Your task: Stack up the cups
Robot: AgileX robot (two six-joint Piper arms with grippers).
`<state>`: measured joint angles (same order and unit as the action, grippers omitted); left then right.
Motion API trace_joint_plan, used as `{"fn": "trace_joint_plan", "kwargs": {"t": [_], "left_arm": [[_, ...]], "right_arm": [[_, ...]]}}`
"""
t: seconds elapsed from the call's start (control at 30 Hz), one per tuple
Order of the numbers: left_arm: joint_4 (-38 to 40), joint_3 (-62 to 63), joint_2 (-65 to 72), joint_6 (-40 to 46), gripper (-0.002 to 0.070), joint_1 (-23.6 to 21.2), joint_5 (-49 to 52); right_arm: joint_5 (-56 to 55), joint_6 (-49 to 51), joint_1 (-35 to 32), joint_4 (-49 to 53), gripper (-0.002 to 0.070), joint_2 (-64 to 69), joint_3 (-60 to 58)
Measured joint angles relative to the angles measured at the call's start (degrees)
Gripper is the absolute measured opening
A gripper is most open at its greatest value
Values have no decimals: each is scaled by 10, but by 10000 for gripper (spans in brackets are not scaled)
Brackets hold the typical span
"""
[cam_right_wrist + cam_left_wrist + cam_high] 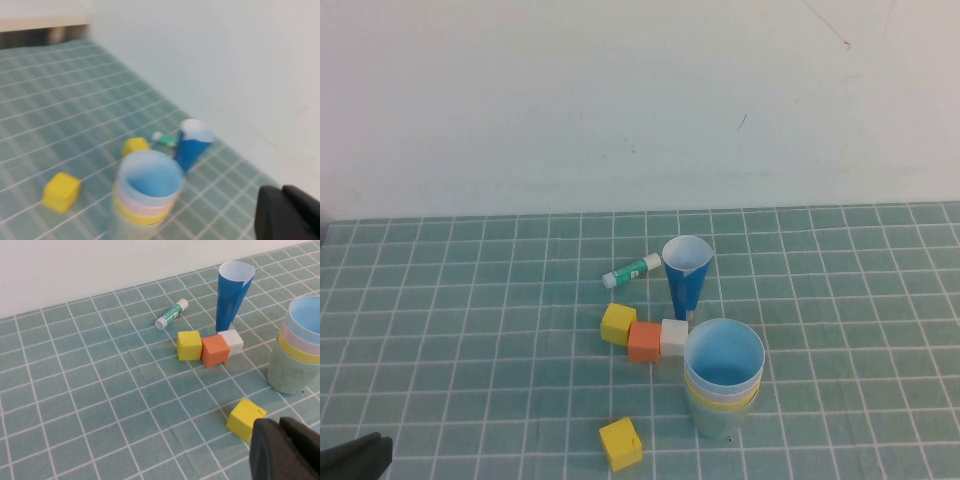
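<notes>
The cups (723, 378) stand nested in one upright stack on the green grid mat: green at the bottom, then yellow, pink, and light blue on top. The stack also shows in the left wrist view (299, 352) and the right wrist view (148, 192). My left gripper (279, 424) is shut and empty, high at the near left corner of the mat (355, 455), well apart from the stack. My right gripper (282, 192) is shut and empty, off to the stack's side and out of the high view.
A narrow dark blue cone cup (685, 275) stands just behind the stack. A yellow cube (618, 323), an orange cube (645, 341) and a white cube (673, 337) sit in a row left of the stack. Another yellow cube (621, 444) lies nearer. A glue stick (632, 269) lies further back.
</notes>
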<state>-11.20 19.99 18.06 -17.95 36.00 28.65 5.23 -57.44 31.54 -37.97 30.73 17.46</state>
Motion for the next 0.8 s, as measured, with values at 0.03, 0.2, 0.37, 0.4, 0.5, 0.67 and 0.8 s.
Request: {"fn": "trace_joint_plan", "kwargs": {"t": [0.03,0.2,0.37,0.4,0.5,0.67,0.8], "left_arm": [[0,0,0,0,-1,0,0],[0,0,0,0,-2,0,0],[0,0,0,0,-2,0,0],[0,0,0,0,-2,0,0],[0,0,0,0,-1,0,0],[0,0,0,0,-1,0,0],[0,0,0,0,-1,0,0]], "right_arm": [[-23,13,-3,8,-1,-12,-15],[-58,82,-71,76,-1,-93,-71],[-43,153,-190,165,-1,-194,-125],[-38,169,-213,183,-1,-215,-136],[-16,232,-271,246,-1,-270,-171],[69,352,-323,337,-1,-312,-190],[129,392,-331,373,-1,-314,-190]]}}
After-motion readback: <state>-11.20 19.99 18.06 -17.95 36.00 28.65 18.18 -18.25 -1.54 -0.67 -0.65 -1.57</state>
